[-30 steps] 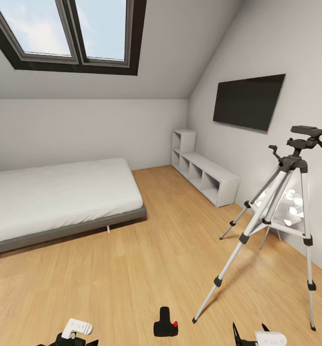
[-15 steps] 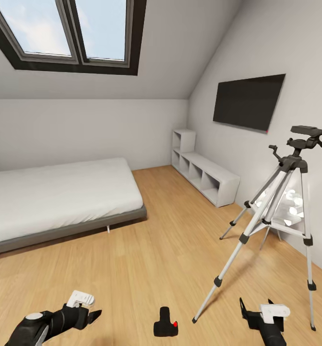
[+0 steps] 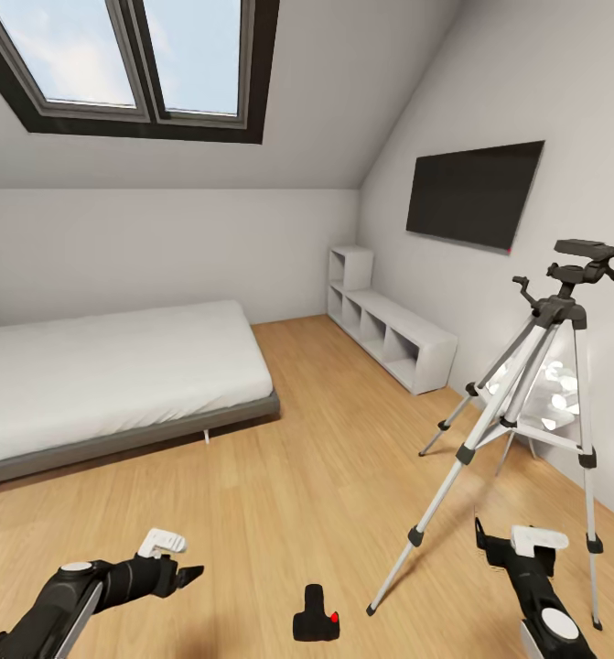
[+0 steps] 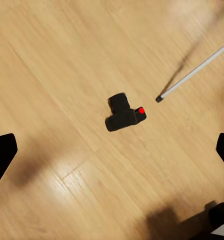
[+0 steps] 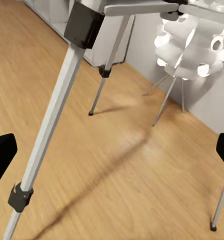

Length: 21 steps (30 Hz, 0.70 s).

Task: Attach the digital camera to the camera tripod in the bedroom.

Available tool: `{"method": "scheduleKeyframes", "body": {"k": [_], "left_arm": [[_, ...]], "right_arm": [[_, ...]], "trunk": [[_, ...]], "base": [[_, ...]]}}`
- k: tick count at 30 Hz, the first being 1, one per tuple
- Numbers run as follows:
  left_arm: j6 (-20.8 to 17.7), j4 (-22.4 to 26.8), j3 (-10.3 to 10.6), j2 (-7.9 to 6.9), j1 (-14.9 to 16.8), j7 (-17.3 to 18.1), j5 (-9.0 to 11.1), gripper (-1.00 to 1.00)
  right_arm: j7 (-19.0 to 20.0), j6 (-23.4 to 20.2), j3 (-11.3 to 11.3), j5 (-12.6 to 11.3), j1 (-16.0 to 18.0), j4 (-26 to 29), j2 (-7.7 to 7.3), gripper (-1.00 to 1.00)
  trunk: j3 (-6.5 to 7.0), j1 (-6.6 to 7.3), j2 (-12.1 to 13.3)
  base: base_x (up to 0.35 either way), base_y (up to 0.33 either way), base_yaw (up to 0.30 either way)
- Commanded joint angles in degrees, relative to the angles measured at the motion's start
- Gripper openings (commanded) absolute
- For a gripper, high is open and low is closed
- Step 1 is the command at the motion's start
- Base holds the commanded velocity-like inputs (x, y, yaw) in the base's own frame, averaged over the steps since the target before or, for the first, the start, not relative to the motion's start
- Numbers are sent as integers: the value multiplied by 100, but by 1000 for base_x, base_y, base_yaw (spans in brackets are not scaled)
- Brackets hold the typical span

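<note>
The left gripper (image 3: 186, 574), black with a white block on top, is low at the left of the head view, above the light wood floor (image 3: 279, 494). In the left wrist view its two dark fingertips (image 4: 2, 155) are at opposite edges, wide apart, with nothing held between them. The right gripper (image 3: 482, 540), same black and white build, is low at the right of the head view, near the front legs of the tripod. Its fingertips (image 5: 1, 152) are also spread wide in the right wrist view and hold nothing.

The small black digital camera with a red round button (image 3: 317, 615) lies on the floor between the two grippers, apart from both. In the left wrist view the camera (image 4: 124, 113) is just beside the black foot of one silver tripod leg (image 4: 194, 73), not touching it I think, but the gap is small.

The tall camera tripod with thin silver legs and black joints (image 3: 526, 394) stands upright at the right, and its black pan head (image 3: 583, 261) with a long handle is bare on top. In the right wrist view a tripod leg (image 5: 51, 120) crosses close to the lens. Behind the tripod, by the wall, glows a white petal-shaped lamp on thin legs (image 5: 189, 42).

Further out: grey-framed bed w/ white mattress (image 3: 105, 384) at the left, white cube shelves (image 3: 389, 334) along the right wall, black wall TV (image 3: 473, 194) above them, and dark-framed skylight (image 3: 128, 64) in the sloped ceiling.
</note>
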State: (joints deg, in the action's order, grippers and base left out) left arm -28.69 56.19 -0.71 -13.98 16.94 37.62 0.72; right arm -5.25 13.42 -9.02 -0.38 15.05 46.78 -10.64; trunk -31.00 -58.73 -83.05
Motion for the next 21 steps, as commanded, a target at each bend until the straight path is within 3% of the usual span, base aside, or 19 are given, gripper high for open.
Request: {"method": "scheduleKeyframes", "body": {"k": [1,7,21], "left_arm": [[-40,3,-8,-1,10,34,7,100],[-10,69,-5,-3,39,143,-2,100],[356,217,83,0,46,423,-33,100]], "right_arm": [[-19,10,-2,-4,49,-24,-3,100],[-25,22,-28,-20,340,-115,-9,100],[-27,105,-38,-22,423,-198,-9,100]], "trunk": [[-6,0,-3],[-6,0,-3],[-6,0,-3]], "base": [[0,0,0],[0,0,0],[0,0,0]]}}
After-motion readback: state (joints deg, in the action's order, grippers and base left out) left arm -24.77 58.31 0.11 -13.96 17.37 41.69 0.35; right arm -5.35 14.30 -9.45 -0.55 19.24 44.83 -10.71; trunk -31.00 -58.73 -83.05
